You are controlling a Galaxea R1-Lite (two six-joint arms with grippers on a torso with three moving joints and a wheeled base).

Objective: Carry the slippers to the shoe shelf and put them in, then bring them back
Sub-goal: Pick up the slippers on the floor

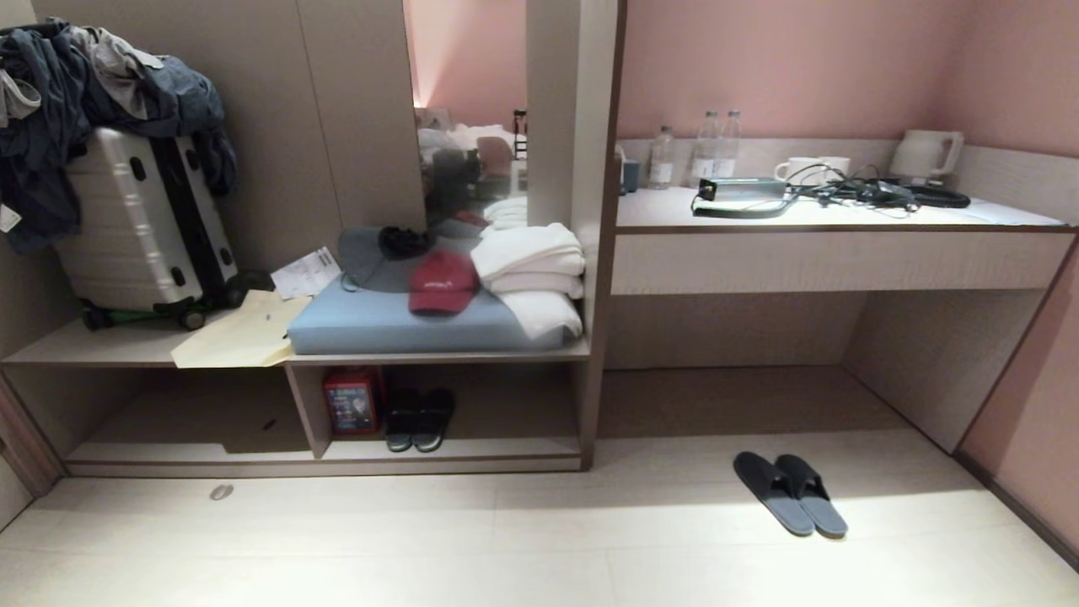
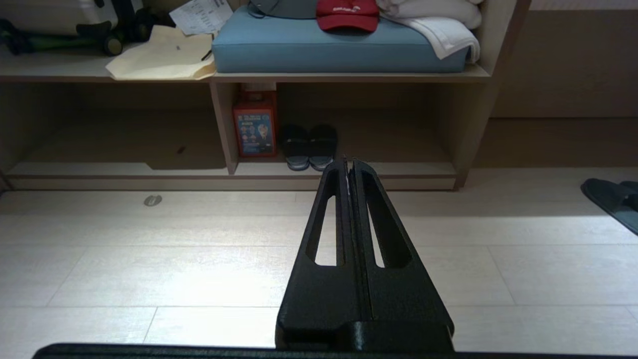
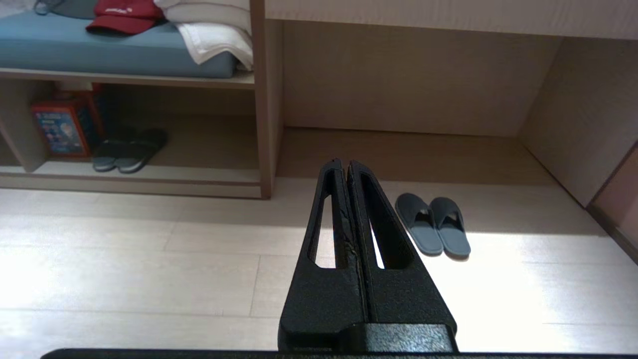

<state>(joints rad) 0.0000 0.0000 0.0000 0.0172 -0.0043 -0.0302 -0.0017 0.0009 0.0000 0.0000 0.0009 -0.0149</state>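
right wrist view: right gripper (image 3: 347, 164) pressed together, empty, held above the floor (image 3: 149, 259); left gripper (image 2: 348, 162) likewise, both apparently parked before pickup. slippers (image 3: 432, 224) lie side by side on the floor, well apart from the shelf (image 1: 438, 455), in front of the desk (image 1: 834, 253).

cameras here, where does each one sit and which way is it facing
Head view: high on the robot, looking forward and down at the shoe shelf, the desk and the slippers on the floor; no arm shows.
Left wrist view: low behind the shut left gripper, facing the shoe shelf.
Right wrist view: low behind the shut right gripper, facing the slippers in front of the desk.
All three share the slippers and the red cap.
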